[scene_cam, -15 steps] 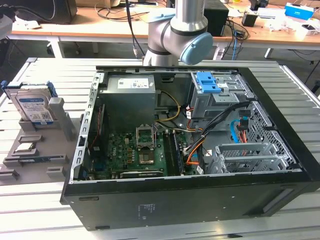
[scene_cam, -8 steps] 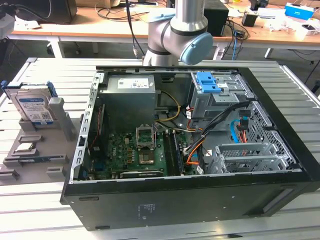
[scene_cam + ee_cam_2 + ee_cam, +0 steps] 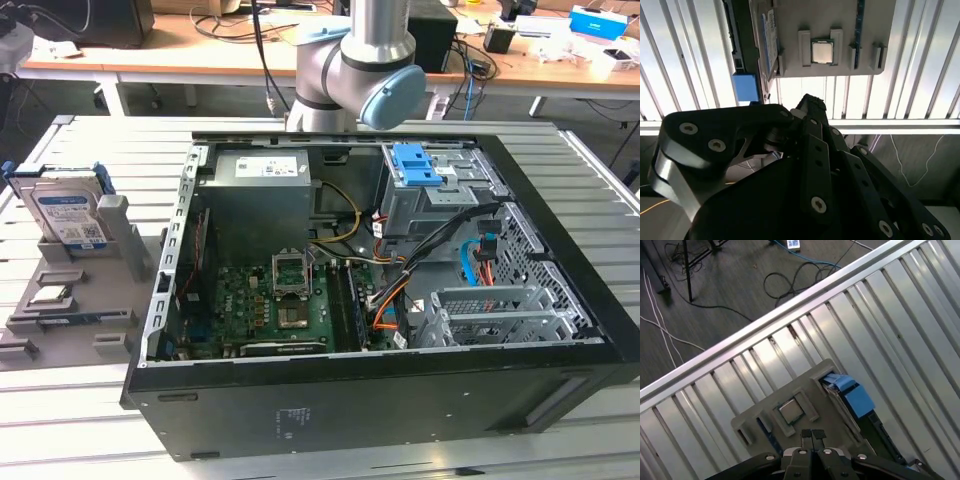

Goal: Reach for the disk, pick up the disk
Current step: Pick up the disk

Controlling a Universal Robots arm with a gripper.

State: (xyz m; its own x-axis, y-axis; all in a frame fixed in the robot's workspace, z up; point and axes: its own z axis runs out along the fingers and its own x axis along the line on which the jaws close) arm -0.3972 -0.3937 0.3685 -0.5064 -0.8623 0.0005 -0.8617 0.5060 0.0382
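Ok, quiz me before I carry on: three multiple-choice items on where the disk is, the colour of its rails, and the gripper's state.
1. Where is the disk?
A) standing on the grey fixture, to the exterior view's left of the computer case
B) inside the case
C) on the floor

2. What colour are the disk's rails?
A) red
B) blue
C) yellow

3. How is the gripper?
A) open around the disk
B) shut on the chip
C) shut, holding nothing

Answers:
1 A: the exterior view shows the disk propped on the fixture, outside the case.
2 B: the first wrist view shows a bright blue rail along the disk's edge.
3 C: in the first wrist view the fingertips meet with nothing between them.
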